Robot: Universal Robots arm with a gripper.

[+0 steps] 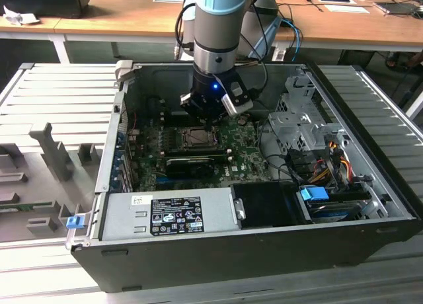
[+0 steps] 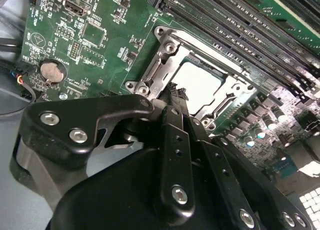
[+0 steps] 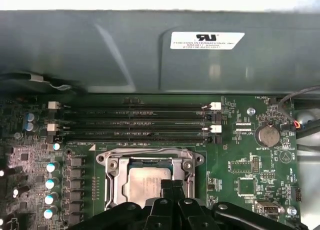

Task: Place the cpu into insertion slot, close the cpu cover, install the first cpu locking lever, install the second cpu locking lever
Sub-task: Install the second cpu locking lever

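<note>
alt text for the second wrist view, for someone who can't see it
A black gripper hangs just over a silver-topped cpu seated in its insertion slot, with the metal cpu cover framing it. Around it lies a green motherboard with a coin battery.

Lying open on the table (image 1: pixel 39 119), computer case (image 1: pixel 264 251) with motherboard (image 1: pixel 244 160) flat inside. Near the middle of the board, insertion slot (image 1: pixel 195 137) holding the cpu (image 3: pixel 145 182), cpu cover (image 3: pixel 150 156) down around it. Directly above, end effector (image 1: pixel 211 115). Along the case's near wall, power supply (image 1: pixel 168 215); at the exterior view's right, drive cage (image 1: pixel 301 119). Beside the slot, memory slots (image 3: pixel 135 122).
</note>
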